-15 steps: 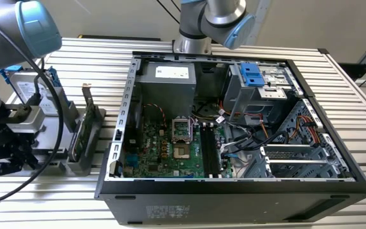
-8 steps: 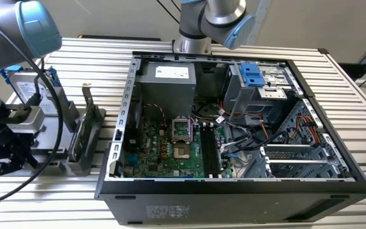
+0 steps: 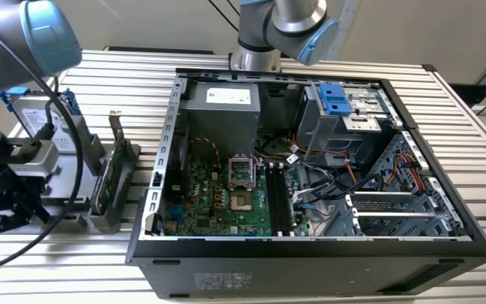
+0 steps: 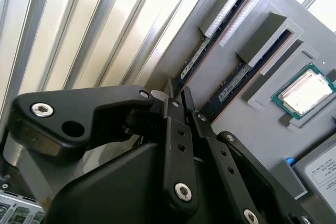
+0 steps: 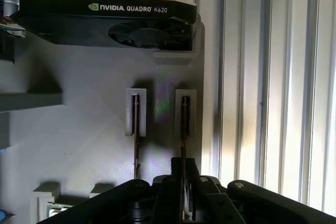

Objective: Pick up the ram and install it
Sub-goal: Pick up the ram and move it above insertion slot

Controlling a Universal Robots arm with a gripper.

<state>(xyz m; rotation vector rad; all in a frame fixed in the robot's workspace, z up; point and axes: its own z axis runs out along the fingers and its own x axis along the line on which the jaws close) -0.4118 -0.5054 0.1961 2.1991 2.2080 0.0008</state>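
in the exterior view my claw (image 3: 5, 215) hung over the grey holder (image 3: 99, 220), at nine o'clock from the open case (image 3: 311, 259). in the second wrist view it was narrow, pinched on the near end of the ram (image 4: 207, 53), which sat in its slot with its long axis running diagonally, up to the right. a second stick (image 4: 247, 77) lay parallel beside it. the first wrist view showed two sticks and one graphics card (image 5: 105, 14).

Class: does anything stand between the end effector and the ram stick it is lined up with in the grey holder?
Nothing visible does. In the first wrist view the end effector sits right at the ram, which stands on edge in the grey holder; the second stick lies beside it, off that line.
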